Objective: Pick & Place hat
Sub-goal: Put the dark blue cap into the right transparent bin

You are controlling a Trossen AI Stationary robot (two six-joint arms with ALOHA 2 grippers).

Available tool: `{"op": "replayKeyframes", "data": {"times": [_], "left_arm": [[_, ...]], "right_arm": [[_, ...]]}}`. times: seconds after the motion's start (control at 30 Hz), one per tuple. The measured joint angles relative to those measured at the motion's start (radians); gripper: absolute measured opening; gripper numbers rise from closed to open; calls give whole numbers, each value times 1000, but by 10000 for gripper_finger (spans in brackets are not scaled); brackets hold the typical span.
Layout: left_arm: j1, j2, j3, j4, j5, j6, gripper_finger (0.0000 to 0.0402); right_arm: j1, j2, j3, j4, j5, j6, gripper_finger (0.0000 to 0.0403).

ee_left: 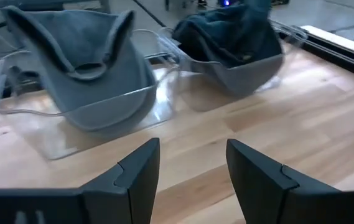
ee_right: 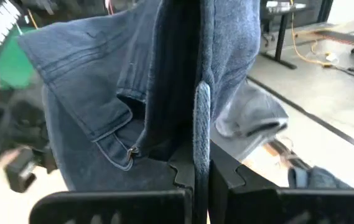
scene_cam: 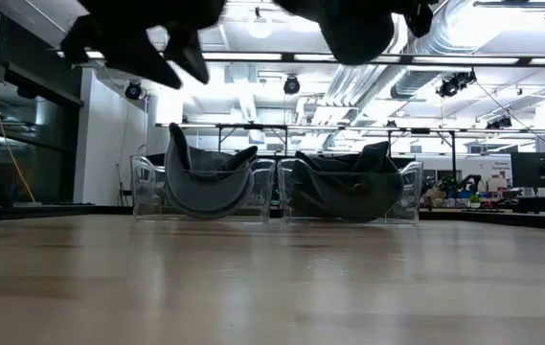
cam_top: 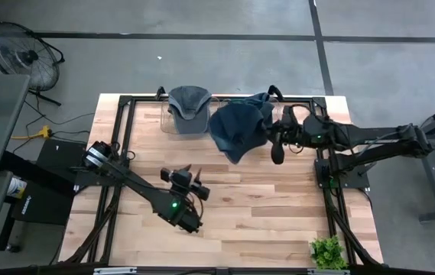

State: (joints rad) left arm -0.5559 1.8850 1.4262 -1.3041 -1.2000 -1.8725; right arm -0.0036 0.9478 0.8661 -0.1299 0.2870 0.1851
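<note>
Hat (cam_top: pixel 238 128), dark blue denim, hung pinched in your right hand (ee_right: pixel 200 163), jaws closed flat on a fold of the cloth, lifted above the far edge of the surface (cam_top: pixel 263 214) beside the clear tray (ee_left: pixel 232 74). Holding it by one fold let the rest drape free, probably to clear the tray wall. A grey hat (cam_top: pixel 189 107) sat in the neighbouring clear tray (ee_left: pixel 108 115). Your left hand (ee_left: pixel 192 171) was moving over mid-surface, fingers apart and holding nothing, facing both trays.
</note>
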Motion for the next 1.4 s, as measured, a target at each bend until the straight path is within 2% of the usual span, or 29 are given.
{"op": "replayKeyframes", "data": {"times": [0.33,0.57,0.7,0.87,1.03,1.4], "left_arm": [[-16,-232,-295,212,-54,-17,181],[-21,-362,-510,419,-70,-17,181],[-21,-392,-592,502,-73,-16,181],[-26,-406,-659,579,-80,-13,181],[-49,-427,-711,653,-135,-10,181],[-116,-480,-770,685,-181,-19,181]], "right_arm": [[-3,-40,16,95,62,42,5],[-3,-40,113,79,133,10,5],[-3,-39,183,26,195,-17,5],[-3,-38,257,-35,276,-50,5],[-9,-37,296,-82,359,-74,5],[-159,-28,299,-175,353,-11,5]]}}
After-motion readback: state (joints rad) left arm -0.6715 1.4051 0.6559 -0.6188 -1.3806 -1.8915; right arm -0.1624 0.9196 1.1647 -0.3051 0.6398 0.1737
